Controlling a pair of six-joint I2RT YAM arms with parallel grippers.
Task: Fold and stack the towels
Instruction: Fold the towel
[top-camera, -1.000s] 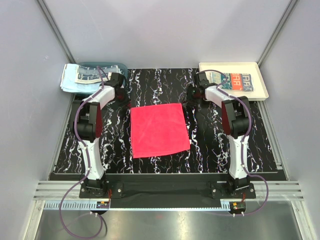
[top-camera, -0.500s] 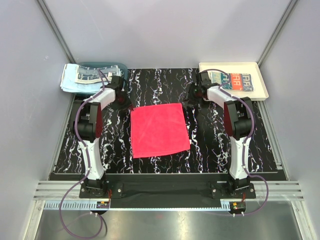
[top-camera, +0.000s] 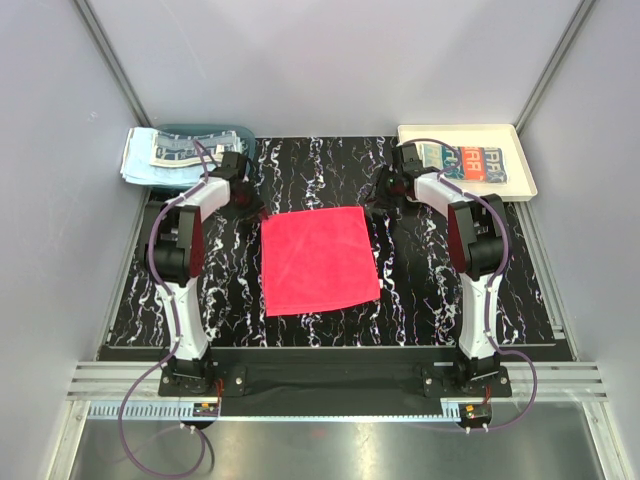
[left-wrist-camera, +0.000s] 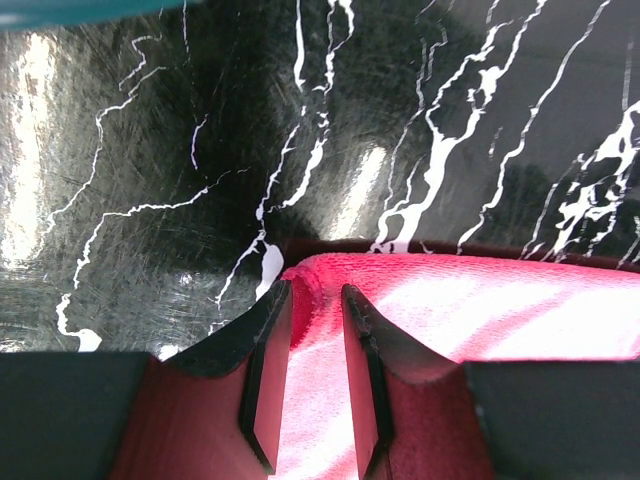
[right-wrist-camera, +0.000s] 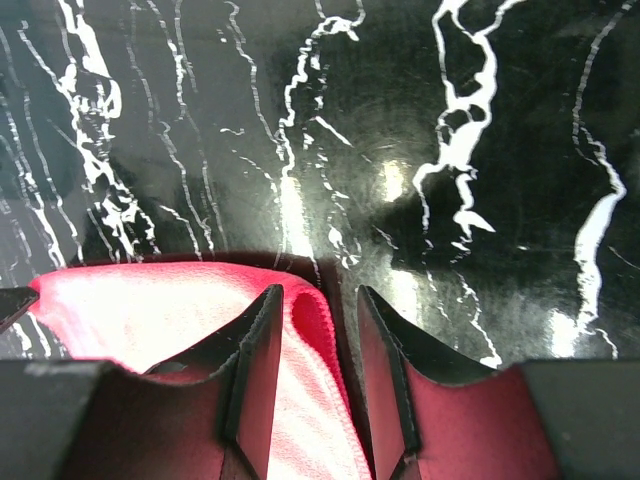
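A bright red-pink towel (top-camera: 318, 258) lies flat and unfolded in the middle of the black marbled table. My left gripper (top-camera: 249, 207) is at its far left corner. In the left wrist view the left gripper (left-wrist-camera: 315, 305) is open, its fingers (left-wrist-camera: 268, 345) astride the red towel's corner (left-wrist-camera: 320, 280). My right gripper (top-camera: 381, 200) is at the far right corner. The right wrist view shows the right gripper (right-wrist-camera: 318, 320) open as well, with the towel's raised hem (right-wrist-camera: 312, 325) between its fingers (right-wrist-camera: 258, 340), a gap on either side.
A teal basket (top-camera: 215, 130) at the back left holds light blue and patterned towels (top-camera: 155, 158) that hang over its side. At the back right a cream tray (top-camera: 525, 180) carries folded patterned towels (top-camera: 470, 160). Grey walls close in both sides.
The left gripper's jaws have parted at the towel's far left corner. Both wrists shifted slightly at the far corners. The red towel lies as before.
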